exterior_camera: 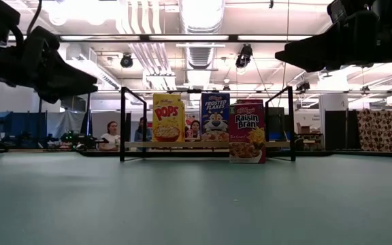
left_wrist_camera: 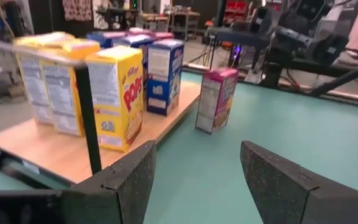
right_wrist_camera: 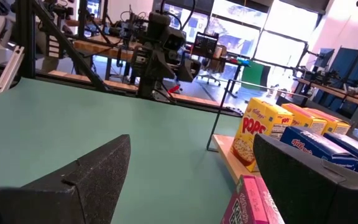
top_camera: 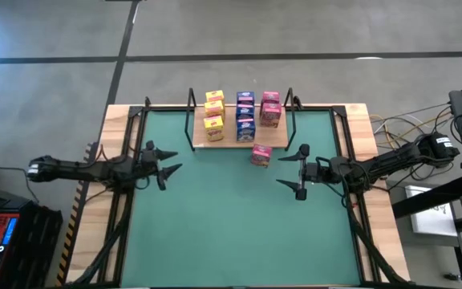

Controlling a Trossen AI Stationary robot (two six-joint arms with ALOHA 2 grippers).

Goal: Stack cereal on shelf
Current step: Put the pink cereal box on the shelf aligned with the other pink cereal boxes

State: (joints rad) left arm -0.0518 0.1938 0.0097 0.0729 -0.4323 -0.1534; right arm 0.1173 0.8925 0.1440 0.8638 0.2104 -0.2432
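Observation:
The light-wood shelf (top_camera: 233,141) with black uprights stands at the far middle of the green mat. On it stand rows of yellow boxes (top_camera: 213,112), blue boxes (top_camera: 245,112) and two pink boxes (top_camera: 269,108). One more pink box (top_camera: 261,154) stands upright on its bottom on the mat, just in front of the shelf's right part; it also shows in the low view (exterior_camera: 247,133) and the left wrist view (left_wrist_camera: 216,99). My left gripper (top_camera: 169,166) is open and empty above the mat, left of the shelf. My right gripper (top_camera: 283,171) is open and empty, just right of and nearer than the loose pink box (right_wrist_camera: 250,202).
The shelf's thin black uprights (top_camera: 191,108) (top_camera: 290,104) rise at its two ends, and one upright (left_wrist_camera: 87,118) stands close before my left gripper. The green mat (top_camera: 231,233) stretches toward the near edge. Cables and gear lie beyond the table's right side (top_camera: 407,128).

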